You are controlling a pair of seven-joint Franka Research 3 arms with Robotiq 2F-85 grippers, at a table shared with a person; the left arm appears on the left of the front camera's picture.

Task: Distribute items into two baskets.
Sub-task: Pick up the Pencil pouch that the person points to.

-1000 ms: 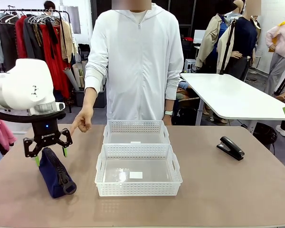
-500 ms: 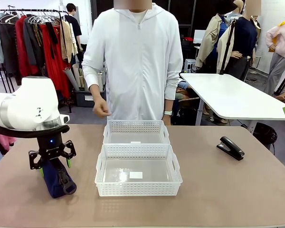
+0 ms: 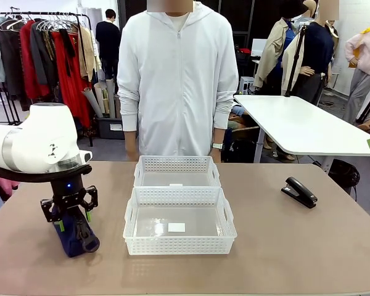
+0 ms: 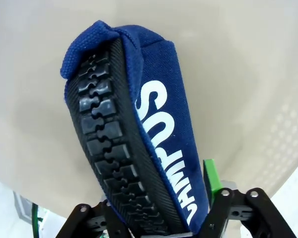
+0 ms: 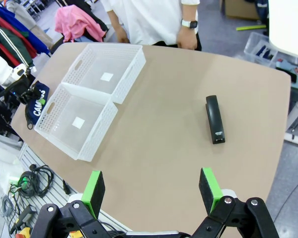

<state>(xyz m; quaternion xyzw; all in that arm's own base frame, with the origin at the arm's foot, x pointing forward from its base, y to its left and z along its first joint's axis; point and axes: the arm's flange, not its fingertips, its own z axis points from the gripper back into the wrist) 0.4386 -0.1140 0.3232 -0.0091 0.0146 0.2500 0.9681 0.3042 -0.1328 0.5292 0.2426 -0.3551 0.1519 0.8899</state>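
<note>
The navy pouch (image 3: 79, 234) with white "CAMPUS" lettering stands on its edge, zipper up, at the table's left (image 4: 154, 124). My left gripper (image 3: 73, 221) is lowered over it with a finger on each side; the green pad (image 4: 211, 176) on one side lies right at the fabric, while the other is visible too. The black stapler (image 3: 299, 192) lies at the right of the table (image 5: 214, 120). Two white lattice baskets sit mid-table, the near one (image 3: 179, 248) against the far one (image 3: 176, 161). High above the table edge, my right gripper (image 5: 151, 191) is open and holds nothing.
A person in a white hooded jacket (image 3: 179, 80) stands at the far side behind the baskets, arms down. A second white table (image 3: 302, 123) stands at the back right, a clothes rack (image 3: 43, 55) at the back left. Bare tabletop (image 3: 265, 246) lies between the baskets and the stapler.
My left gripper came down over the pouch and its fingers drew closer together. The person pulled the pointing hand back from the table. The right arm stayed still.
</note>
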